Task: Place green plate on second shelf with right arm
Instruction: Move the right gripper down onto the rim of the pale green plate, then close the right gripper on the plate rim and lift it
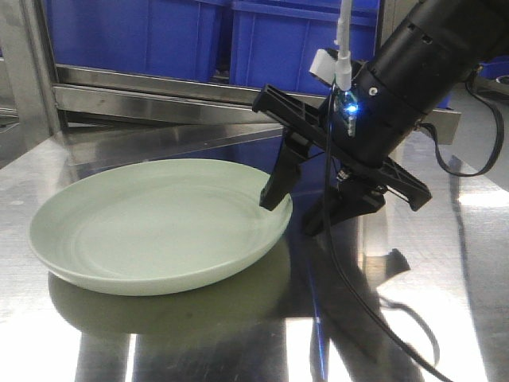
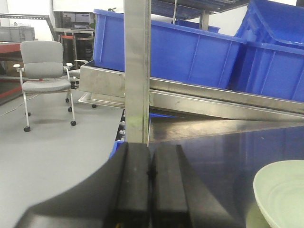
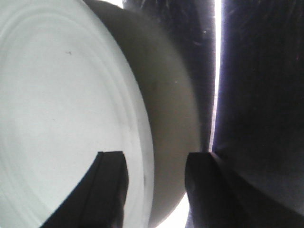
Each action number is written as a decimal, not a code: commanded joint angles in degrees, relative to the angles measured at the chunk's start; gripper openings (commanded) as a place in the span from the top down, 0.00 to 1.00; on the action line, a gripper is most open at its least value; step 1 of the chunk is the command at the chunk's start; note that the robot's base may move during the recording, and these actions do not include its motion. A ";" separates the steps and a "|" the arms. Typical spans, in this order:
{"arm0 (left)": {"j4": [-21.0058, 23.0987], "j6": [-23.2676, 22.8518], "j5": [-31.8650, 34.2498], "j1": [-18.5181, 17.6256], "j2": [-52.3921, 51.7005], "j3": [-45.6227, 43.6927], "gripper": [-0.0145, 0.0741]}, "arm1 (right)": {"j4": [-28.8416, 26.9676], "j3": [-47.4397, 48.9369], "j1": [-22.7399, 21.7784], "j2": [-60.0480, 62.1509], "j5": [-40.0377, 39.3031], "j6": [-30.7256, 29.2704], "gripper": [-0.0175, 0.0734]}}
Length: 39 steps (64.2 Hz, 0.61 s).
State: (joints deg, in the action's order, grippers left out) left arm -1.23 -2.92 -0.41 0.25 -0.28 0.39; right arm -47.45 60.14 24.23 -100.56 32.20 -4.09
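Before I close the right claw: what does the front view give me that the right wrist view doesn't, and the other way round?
Front view only: the whole green plate lying flat on the steel table, blue bins behind, and the arm's trailing cable. Right wrist view only: a close look at the rim, with one finger over the plate's inside and the other outside it, apparently not yet pinching. Both: the right claw open, straddling the plate's rim.
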 commanded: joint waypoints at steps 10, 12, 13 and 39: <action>0.27 -0.36 4.66 -0.21 -0.20 2.40 0.69 | -3.03 1.68 0.18 1.46 -0.98 -0.69 0.35; 0.27 -0.36 4.66 -0.21 -0.20 2.40 0.69 | -3.03 1.68 0.48 1.18 -0.97 -0.69 0.35; 0.27 -0.36 4.66 -0.21 -0.20 2.40 0.69 | -3.03 1.68 0.68 1.05 -0.97 -0.69 0.35; 0.27 -0.36 4.66 -0.21 -0.20 2.40 0.69 | -3.04 1.68 3.67 -0.13 -3.20 -0.69 0.66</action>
State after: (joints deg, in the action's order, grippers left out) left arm -1.23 -2.92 -0.41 0.25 -0.28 0.39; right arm -49.31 60.76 27.58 -102.63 29.11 -4.34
